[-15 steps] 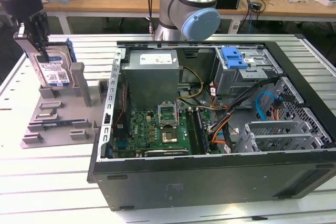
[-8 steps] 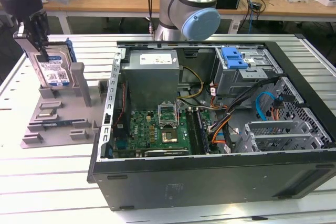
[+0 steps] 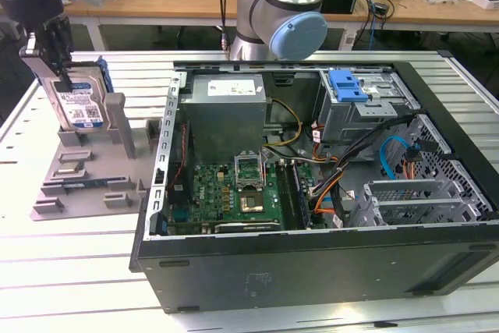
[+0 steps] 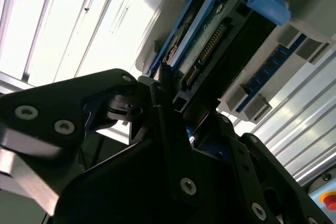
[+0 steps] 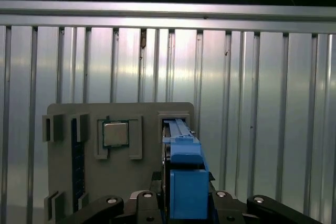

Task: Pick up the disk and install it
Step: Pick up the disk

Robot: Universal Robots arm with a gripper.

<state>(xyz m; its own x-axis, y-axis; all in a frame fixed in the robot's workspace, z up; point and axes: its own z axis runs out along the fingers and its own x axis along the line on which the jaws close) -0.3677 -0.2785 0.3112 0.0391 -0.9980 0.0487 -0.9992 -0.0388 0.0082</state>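
The disk (image 3: 78, 103), a silver drive with a white-and-blue label and a blue frame, stands upright in the grey stand (image 3: 86, 185) at the exterior view's left. My gripper (image 3: 56, 74) comes down on its top edge, with its black fingers against both flat sides, shut on it. In the first wrist view the disk's blue frame (image 5: 186, 182) sits between the fingers of the gripper (image 5: 186, 205). In the second wrist view the disk's connector edge (image 4: 210, 51) lies just beyond a fingertip (image 4: 163, 90). The disk still rests in its slot.
An open computer case (image 3: 312, 263) lies in the middle, with a grey drive cage (image 3: 366, 115) topped by a blue latch (image 3: 347, 85) at its far right. The stand also holds a processor (image 5: 115, 134) and a memory stick (image 5: 77, 150). The arm's base (image 3: 281, 13) stands behind the case.
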